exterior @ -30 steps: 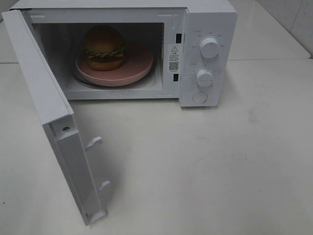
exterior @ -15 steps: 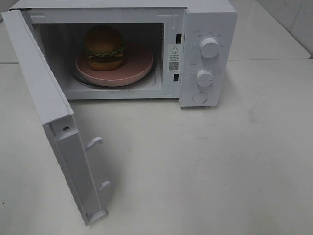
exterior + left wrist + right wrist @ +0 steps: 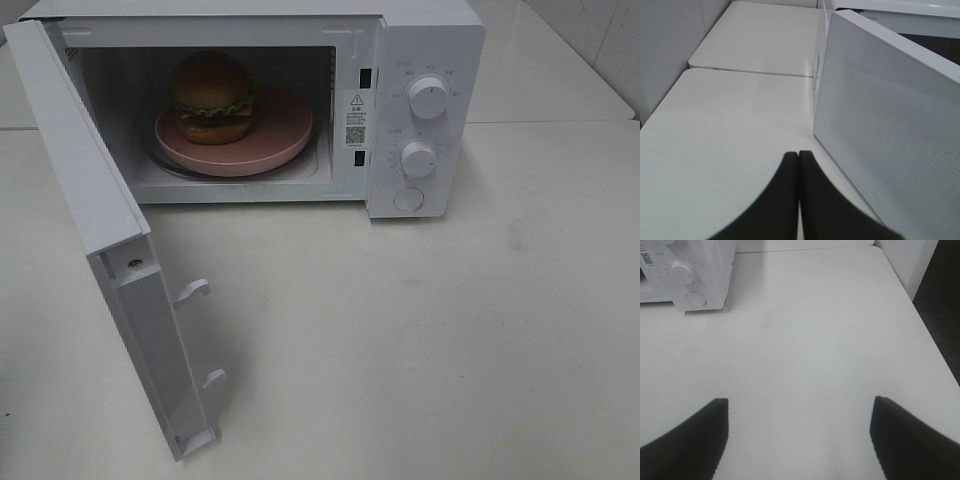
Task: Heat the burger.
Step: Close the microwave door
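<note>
With the burger [image 3: 212, 97] on the pink plate [image 3: 290, 132] inside the microwave [image 3: 430, 45] and its door [image 3: 90, 190] wide open, shutting it looks like the step in hand — the left gripper [image 3: 798, 157], pressed together beside the door's outer face, seems placed to push, while the right gripper [image 3: 799, 401] hangs spread.

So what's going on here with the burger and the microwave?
The burger sits on a pink plate inside the microwave, whose door stands wide open. Neither arm is holding anything. The left gripper is shut and empty beside the outer face of the door, and the right gripper hangs open over the table. The door is not yet closed.
</note>
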